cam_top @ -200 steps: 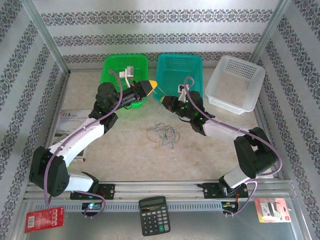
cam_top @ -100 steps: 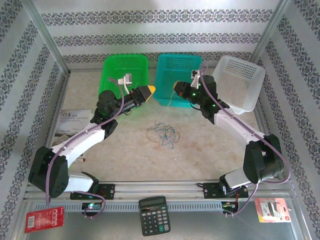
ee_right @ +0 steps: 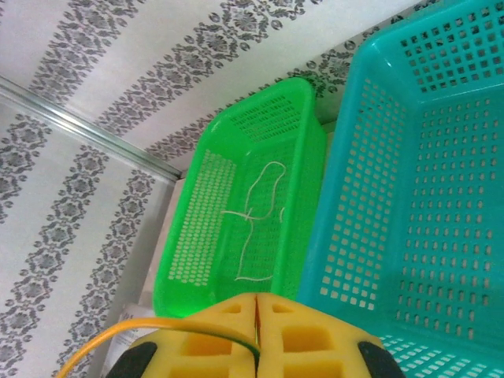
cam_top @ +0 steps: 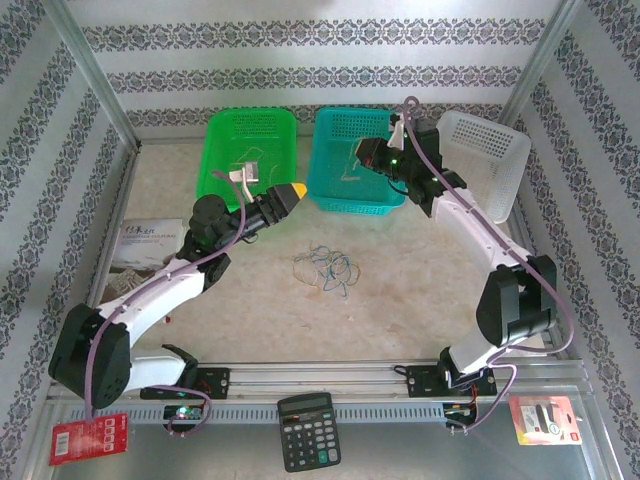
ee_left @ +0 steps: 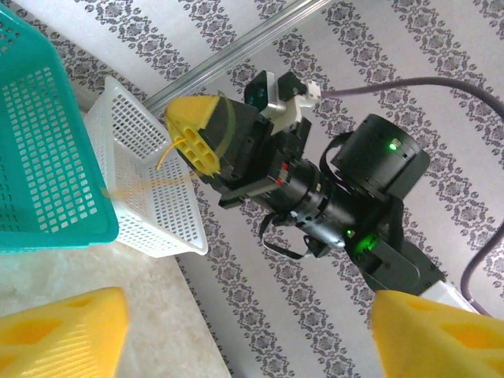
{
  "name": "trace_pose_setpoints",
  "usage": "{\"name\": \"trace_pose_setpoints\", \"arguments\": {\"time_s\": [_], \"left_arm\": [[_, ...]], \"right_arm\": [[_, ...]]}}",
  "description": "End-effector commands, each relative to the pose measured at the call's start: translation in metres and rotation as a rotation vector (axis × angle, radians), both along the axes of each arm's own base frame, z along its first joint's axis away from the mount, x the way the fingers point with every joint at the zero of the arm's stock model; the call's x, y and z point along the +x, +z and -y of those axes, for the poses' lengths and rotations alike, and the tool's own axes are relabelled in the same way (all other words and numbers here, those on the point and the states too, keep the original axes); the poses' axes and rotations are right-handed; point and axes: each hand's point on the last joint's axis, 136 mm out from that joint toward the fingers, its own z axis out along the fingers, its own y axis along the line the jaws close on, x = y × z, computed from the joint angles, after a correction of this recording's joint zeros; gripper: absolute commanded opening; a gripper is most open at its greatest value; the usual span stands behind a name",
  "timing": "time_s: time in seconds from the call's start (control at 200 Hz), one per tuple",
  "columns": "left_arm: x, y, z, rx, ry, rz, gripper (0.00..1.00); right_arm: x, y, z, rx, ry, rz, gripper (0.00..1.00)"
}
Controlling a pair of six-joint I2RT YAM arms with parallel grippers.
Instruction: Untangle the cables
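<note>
Find the right hand above the teal basket, pinched shut on a pale yellow cable dangling from its tip. Note the left hand spread wide by the green basket, and a whitish cable lying inside that basket. See the tangle of cables on the bench, between both arms.

Mid-table, the cables lie in a knot too fine to count strand by strand. The right arm covers part of the white basket's left wall. A yellow cable runs out of frame in the right wrist view.
</note>
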Motion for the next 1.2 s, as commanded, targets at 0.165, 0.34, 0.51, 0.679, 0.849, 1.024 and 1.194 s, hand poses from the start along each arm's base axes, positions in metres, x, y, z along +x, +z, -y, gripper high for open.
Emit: {"name": "trace_pose_setpoints", "arguments": {"time_s": [0.165, 0.34, 0.51, 0.679, 0.849, 1.024, 1.194], "left_arm": [[-0.010, 0.005, -0.016, 0.095, 0.065, 0.075, 1.00], [-0.008, -0.001, -0.020, 0.113, 0.086, 0.061, 1.00], [-0.004, -0.007, -0.021, 0.109, 0.093, 0.043, 1.00], [0.000, -0.008, -0.021, 0.113, 0.092, 0.036, 1.00], [0.002, -0.006, -0.019, 0.123, 0.087, 0.034, 1.00], [0.003, -0.009, -0.019, 0.130, 0.088, 0.025, 1.00], [0.002, -0.018, -0.021, 0.150, 0.096, 0.005, 1.00]], "right_arm": [[0.038, -0.023, 0.007, -0.112, 0.005, -0.057, 0.00], [0.070, -0.052, 0.003, -0.181, 0.005, -0.116, 0.00], [0.097, -0.089, -0.004, -0.251, 0.016, -0.187, 0.10], [0.115, -0.114, -0.008, -0.330, 0.037, -0.251, 0.53], [0.118, -0.106, -0.008, -0.359, 0.040, -0.241, 0.58], [0.101, -0.074, -0.015, -0.372, 0.067, -0.179, 0.58], [0.065, -0.043, -0.028, -0.393, 0.110, -0.103, 0.58]]}}
